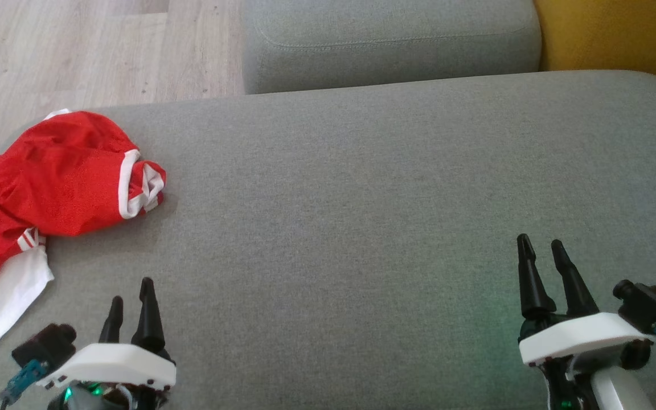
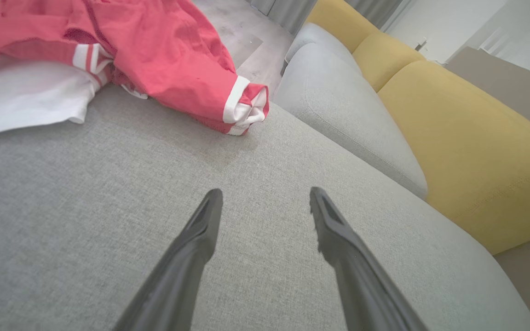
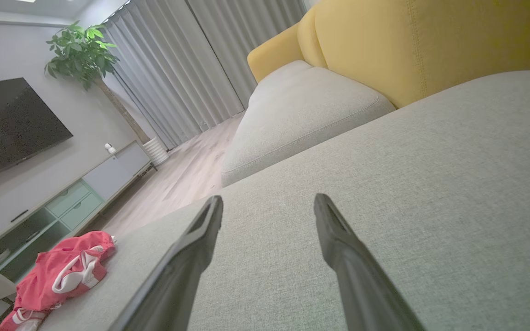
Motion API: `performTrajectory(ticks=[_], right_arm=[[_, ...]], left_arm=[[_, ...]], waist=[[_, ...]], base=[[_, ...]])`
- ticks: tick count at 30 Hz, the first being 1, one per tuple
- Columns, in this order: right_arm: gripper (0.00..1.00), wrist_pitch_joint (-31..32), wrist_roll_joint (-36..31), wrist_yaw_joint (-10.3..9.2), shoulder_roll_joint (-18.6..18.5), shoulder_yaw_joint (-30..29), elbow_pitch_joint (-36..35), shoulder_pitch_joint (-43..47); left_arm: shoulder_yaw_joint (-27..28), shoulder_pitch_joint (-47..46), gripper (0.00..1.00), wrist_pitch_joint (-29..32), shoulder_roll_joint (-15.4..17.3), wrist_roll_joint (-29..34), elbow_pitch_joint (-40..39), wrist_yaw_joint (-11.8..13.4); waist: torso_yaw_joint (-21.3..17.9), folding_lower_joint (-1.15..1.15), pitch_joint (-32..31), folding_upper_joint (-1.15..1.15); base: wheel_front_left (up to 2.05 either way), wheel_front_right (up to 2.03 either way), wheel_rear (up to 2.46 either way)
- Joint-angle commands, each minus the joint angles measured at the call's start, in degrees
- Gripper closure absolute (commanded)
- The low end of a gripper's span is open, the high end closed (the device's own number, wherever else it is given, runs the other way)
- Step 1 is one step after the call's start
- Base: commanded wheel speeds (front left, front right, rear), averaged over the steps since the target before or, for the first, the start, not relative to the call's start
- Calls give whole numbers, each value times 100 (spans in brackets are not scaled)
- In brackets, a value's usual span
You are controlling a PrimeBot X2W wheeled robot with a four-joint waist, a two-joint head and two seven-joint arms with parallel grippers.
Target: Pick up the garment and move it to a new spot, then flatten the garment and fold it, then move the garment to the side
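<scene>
Clearly the garment (image 1: 49,171) lay crumpled at the far left edge of the large grey cushion (image 1: 362,199), a red heap with white bands at its cuffs and a plain white part spread flat on the side nearest us; in our head view its left side ran out of the picture. One red sleeve with a white cuff pointed toward the middle of the cushion. We held our left gripper (image 1: 131,290) low over the grey fabric near the garment, on the near side and a little to the right of the white part, apart from the cloth and touching none of it. Its two dark fingers stood apart with nothing between them, and in our left wrist view bare cushion showed through the gap. Our right gripper (image 1: 541,239) hovered well apart from the garment, over the right side of the same cushion, its fingers likewise parted and empty. Beyond the large cushion sat a second grey cushion (image 1: 390,45), with a yellow backrest (image 1: 618,34) to its right and pale wooden floor (image 1: 77,51) to its left. Across the room, in our right wrist view, we saw a dark television (image 3: 12,124) on the wall, a low sideboard (image 3: 85,184) beneath it, a leafy plant (image 3: 81,50) and long grey curtains (image 3: 191,69)
</scene>
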Motion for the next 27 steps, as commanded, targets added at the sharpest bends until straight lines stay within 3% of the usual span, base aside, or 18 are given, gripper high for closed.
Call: performTrajectory(ticks=[1, 27], right_arm=[[0, -131, -261, 30, -110, 116, -206, -150], [0, -570, -1904, 39, -46, 191, 21, -91]], left_arm=[[74, -152, 0, -87, 118, 288, -265, 38], [-254, -63, 0, -523, 343, 2404, -314, 187]], waist=[[-2, 0, 6, 0], [3, 0, 12, 0]], base=[[0, 0, 0], [0, 0, 0]])
